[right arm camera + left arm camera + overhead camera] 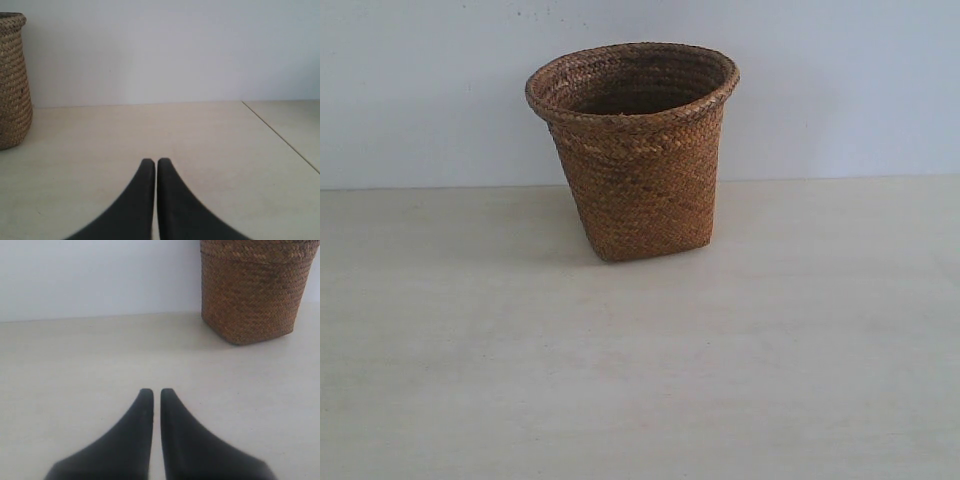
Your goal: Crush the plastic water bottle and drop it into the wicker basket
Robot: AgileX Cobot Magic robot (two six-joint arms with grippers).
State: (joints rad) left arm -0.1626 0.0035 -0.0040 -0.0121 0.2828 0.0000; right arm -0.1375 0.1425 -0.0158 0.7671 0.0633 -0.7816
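The left gripper [156, 392] is seen in its wrist view with its two dark fingers [135, 440] brought together, only a thin sliver of pale table [75, 370] being left between the tips, and nothing is clamped between them. The fingers are held well above the table. The wicker basket [252, 295] is found ahead of them, toward about 1 o'clock of their heading and well apart.

In the exterior view the wicker basket [638, 150] is placed upright on the table [640, 400], at about 12 o'clock from the middle of the picture, near the white wall [420, 90]. Its round braided rim is flared and its body is tapered to a narrower, squarish base. The upper inner weave is shown; the bottom of the inside is hidden by the front wall.

The right gripper [156, 162] is likewise closed on nothing, its fingertips almost touching. The basket [12, 85] is caught at about 10 o'clock of its heading, well apart, and a thin seam [280, 137] is seen in the table toward 2 o'clock.
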